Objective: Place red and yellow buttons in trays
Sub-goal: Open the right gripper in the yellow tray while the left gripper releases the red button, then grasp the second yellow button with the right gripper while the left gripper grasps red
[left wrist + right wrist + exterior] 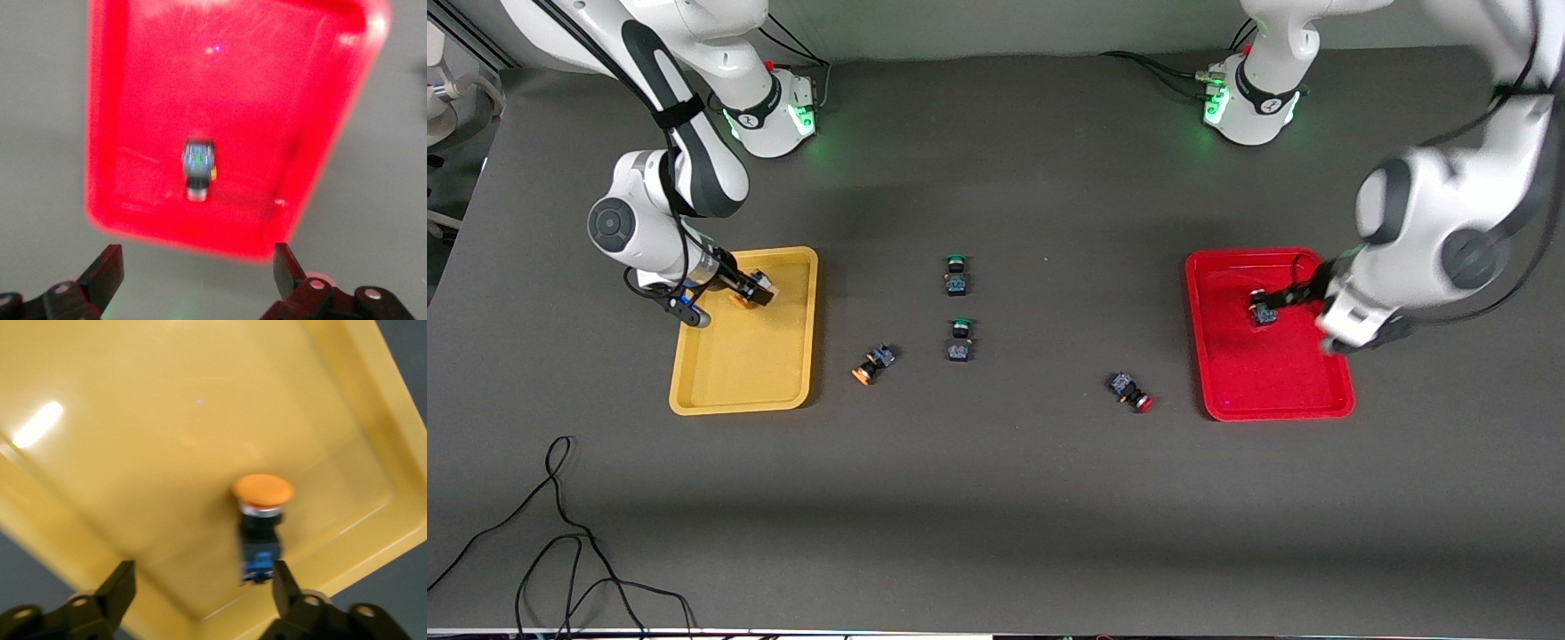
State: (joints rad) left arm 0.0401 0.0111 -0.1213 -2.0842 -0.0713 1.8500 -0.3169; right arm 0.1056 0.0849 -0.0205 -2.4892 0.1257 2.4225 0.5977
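A yellow tray (pixel 738 373) lies toward the right arm's end and a red tray (pixel 1272 382) toward the left arm's end. My right gripper (pixel 740 289) is open just over the yellow tray (pixel 167 420), with an orange-capped button (pixel 261 520) lying in the tray beside one finger. My left gripper (pixel 1296 293) is open over the red tray's (pixel 267 100) edge. A button (pixel 198 167) lies in that tray, clear of the fingers. One orange-capped button (pixel 871 363) and one red-capped button (pixel 1132 392) lie on the table between the trays.
Two green-capped buttons (pixel 957 276) (pixel 959 340) stand mid-table between the trays. Loose black cables (pixel 560 551) lie on the table nearest the front camera, toward the right arm's end. The arm bases stand along the table's farthest edge.
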